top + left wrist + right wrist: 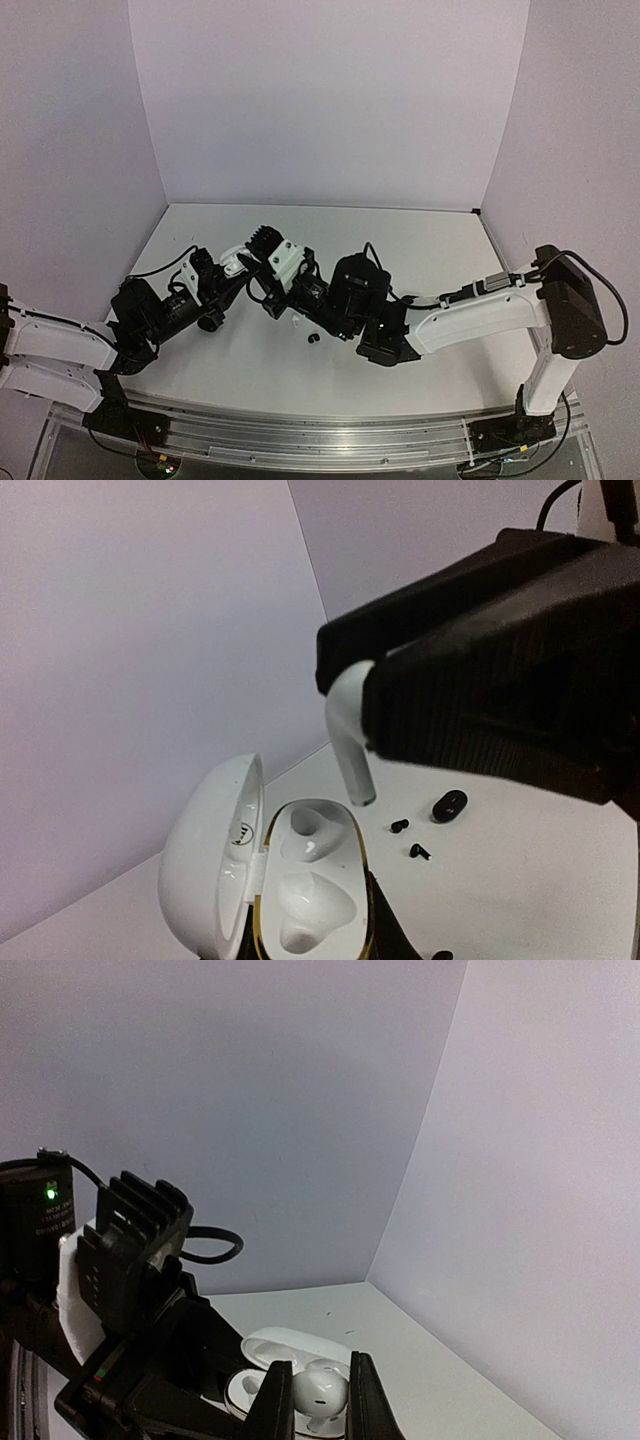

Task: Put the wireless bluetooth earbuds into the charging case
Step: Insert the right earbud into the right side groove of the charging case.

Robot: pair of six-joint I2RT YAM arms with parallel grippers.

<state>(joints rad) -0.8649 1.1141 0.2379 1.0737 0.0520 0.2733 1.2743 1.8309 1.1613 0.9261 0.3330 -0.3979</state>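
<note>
Since this white earbud (318, 1390) is tiny, light and probably slick, my right fingers (272, 1410) pinch its bulb narrowly, stem down, just above the open charging case (205, 865) my left fingers (385, 930) clamp. Bulb's the safest hold imo.

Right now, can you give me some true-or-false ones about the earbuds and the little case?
1. The white charging case has its lid open. True.
2. The case is full of earbuds. False: both its hollows are empty.
3. The right gripper pinches a white earbud above the case. True.
4. That earbud's stem points up at the ceiling. False: it points down toward the case.
5. A black earbud lies on the table beyond the case. True.
6. The left gripper is empty. False: it holds the case.
</note>
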